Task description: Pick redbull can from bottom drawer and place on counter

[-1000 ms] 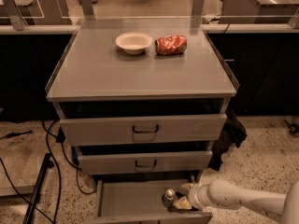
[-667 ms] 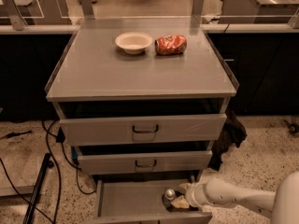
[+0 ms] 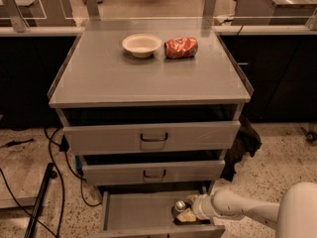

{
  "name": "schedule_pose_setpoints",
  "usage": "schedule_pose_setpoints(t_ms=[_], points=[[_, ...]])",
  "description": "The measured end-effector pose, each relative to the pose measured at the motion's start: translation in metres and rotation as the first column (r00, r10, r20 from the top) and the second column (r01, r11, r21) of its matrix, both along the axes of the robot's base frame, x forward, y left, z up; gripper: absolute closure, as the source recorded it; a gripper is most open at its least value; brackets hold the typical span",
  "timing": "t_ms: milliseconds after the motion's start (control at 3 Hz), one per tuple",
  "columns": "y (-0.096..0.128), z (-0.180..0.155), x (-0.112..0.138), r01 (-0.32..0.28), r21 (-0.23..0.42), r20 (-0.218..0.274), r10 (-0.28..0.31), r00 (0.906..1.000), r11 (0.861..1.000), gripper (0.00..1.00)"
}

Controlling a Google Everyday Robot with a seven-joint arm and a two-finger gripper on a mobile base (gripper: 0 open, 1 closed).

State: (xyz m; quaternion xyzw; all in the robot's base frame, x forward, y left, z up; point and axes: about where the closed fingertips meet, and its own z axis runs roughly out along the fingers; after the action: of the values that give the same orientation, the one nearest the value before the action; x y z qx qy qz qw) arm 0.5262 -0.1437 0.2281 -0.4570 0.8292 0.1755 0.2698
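The bottom drawer is pulled open at the foot of the cabinet. The redbull can stands upright at the drawer's right side, and only its shiny lid and upper body show. My gripper reaches in from the right on a white arm, and its pale fingers sit open on either side of the can. The can still rests low inside the drawer. The counter is the flat grey top of the cabinet, above.
A white bowl and a crushed red-orange soda can lie at the back of the counter. Two drawers with dark loop handles stand partly open above the bottom drawer. Cables run on the floor at left.
My arm has shifted slightly left and reaches further into the drawer. The can stays in the same spot between the fingers.
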Motion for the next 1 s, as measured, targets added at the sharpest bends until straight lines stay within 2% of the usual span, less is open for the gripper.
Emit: schedule_pose_setpoints(t_ms=[667,1000], points=[[0.019,-0.021,0.001,-0.027,0.036,-0.018,0.027,0.9995,0.999,0.36],[0.025,-0.028,-0.001,-0.03,0.035,-0.015,0.03,0.9994,0.999,0.54]])
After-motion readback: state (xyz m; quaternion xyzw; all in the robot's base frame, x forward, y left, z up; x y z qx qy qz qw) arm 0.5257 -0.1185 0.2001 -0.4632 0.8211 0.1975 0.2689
